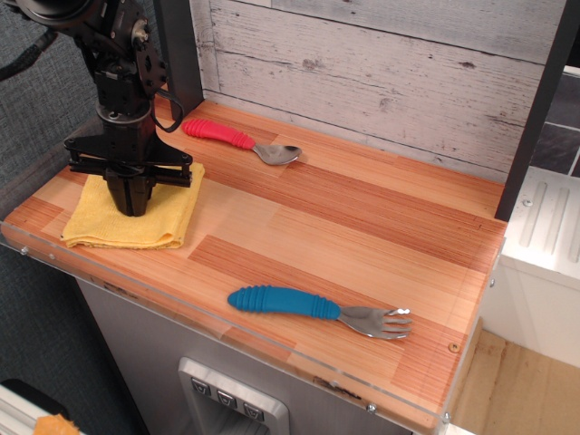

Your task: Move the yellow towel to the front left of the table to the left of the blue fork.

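The yellow towel (154,222) lies flat at the front left of the wooden table (362,217), near the clear rim. My gripper (132,207) points straight down onto the towel's middle, fingers together and pressed into the cloth. Whether it pinches the cloth is hidden by the fingers. The blue fork (317,308) lies at the front of the table, well to the right of the towel, blue handle to the left and metal tines to the right.
A red-handled metal spoon (240,140) lies at the back left, just behind the towel. A dark post (181,54) stands behind the arm and another (535,118) at the right. A white plank wall (381,63) backs the table.
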`<state>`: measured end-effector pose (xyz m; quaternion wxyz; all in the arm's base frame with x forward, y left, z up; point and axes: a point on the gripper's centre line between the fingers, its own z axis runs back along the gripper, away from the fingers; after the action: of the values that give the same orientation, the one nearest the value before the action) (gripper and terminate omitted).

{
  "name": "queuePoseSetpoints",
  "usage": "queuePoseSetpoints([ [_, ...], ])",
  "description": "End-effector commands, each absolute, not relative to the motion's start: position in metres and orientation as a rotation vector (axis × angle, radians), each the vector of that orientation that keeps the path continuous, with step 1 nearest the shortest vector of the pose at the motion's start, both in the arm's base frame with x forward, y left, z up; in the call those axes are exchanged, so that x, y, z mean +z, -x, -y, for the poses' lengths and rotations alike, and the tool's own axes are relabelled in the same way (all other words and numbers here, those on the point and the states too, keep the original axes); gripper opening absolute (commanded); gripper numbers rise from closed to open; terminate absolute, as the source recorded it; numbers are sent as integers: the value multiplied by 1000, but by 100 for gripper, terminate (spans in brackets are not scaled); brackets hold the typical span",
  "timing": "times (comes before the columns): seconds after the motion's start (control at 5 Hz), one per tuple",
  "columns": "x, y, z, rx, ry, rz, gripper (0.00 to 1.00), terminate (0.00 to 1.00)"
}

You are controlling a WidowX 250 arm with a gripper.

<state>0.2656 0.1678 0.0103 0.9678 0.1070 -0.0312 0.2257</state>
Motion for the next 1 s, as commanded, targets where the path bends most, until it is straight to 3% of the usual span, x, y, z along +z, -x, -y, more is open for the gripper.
queuePoseSetpoints([
  [0.0, 30, -256, -176, 499, -242, 82, 100, 0],
  [0.8, 91, -280, -173, 505, -321, 234, 100, 0],
])
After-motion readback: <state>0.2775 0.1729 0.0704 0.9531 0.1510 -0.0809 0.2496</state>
